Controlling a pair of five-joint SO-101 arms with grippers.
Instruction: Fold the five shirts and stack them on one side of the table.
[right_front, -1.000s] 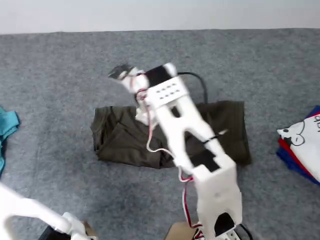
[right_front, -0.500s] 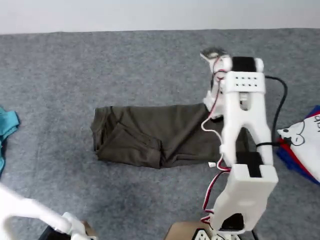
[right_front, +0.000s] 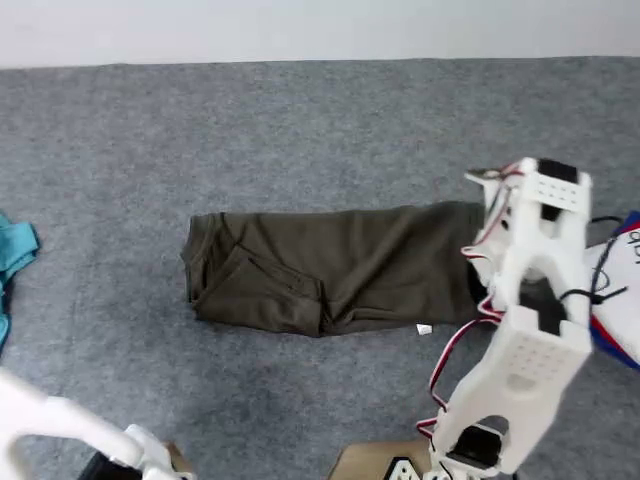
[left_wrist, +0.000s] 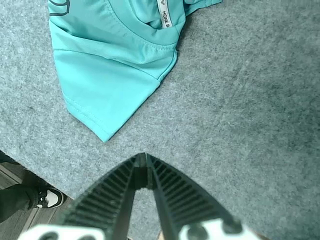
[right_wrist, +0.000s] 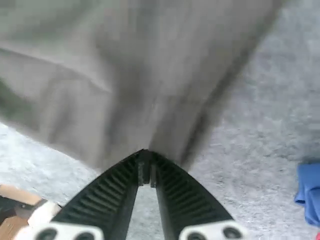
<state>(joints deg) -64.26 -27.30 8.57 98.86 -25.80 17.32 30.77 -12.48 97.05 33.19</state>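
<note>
Fig.: olive shirt (right_front: 330, 270), long folded strip, flat, near stack (right_front: 615, 290) | R gripper (right_wrist: 144, 155): closed, prob. empty, over strip end nearest stack | L gripper (left_wrist: 145, 160): closed, far from stack | cloth likely light, limp; pinch end corners, all layers.

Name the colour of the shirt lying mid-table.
The shirt is dark olive-brown, clearest in the high view.

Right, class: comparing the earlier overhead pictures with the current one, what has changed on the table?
The right arm swung across the olive shirt, from over its left part to its right end, next to the folded stack. Nothing was picked up; its fingers are shut. The olive shirt, teal shirt, folded stack and left arm stayed put.
</note>
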